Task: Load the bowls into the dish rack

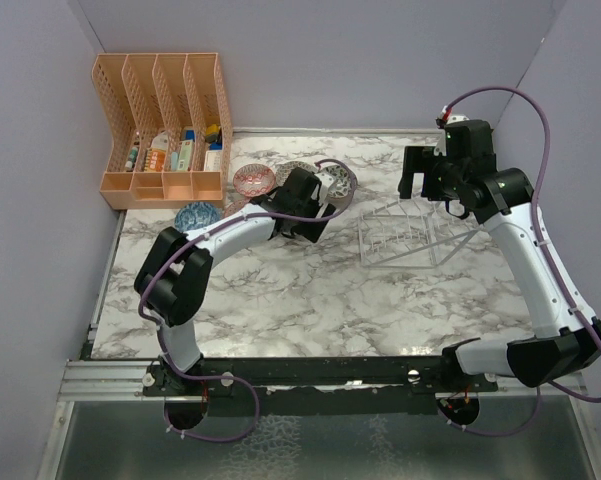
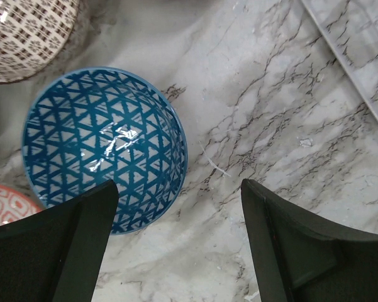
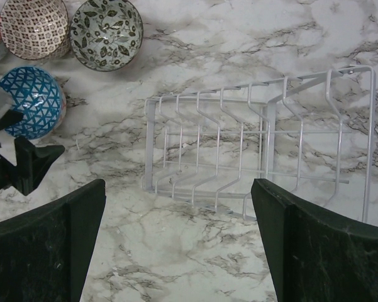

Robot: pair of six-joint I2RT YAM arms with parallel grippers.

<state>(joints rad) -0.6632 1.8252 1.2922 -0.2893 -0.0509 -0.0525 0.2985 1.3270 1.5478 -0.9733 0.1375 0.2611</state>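
While the left gripper [image 2: 177, 207] hangs wide open and empty over the blue triangle bowl [image 2: 104, 148] near the worktop's [image 2: 270, 94] far edge, one finger [image 2: 50, 251] hiding its rim and a pink bowl [image 2: 3, 204] cut off beside it, the right gripper [image 3: 177, 201] gapes empty above the dish rack [image 3: 239, 157], right of centre.

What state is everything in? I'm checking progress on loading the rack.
dish rack: empty, no bowls loaded
blue triangle bowl: upright, not loaded
brown-patterned bowl: upright, not loaded
floral bowl: upright, not loaded
pink bowl: upright, not loaded
left gripper: open, over blue triangle bowl's edge
right gripper: open, empty
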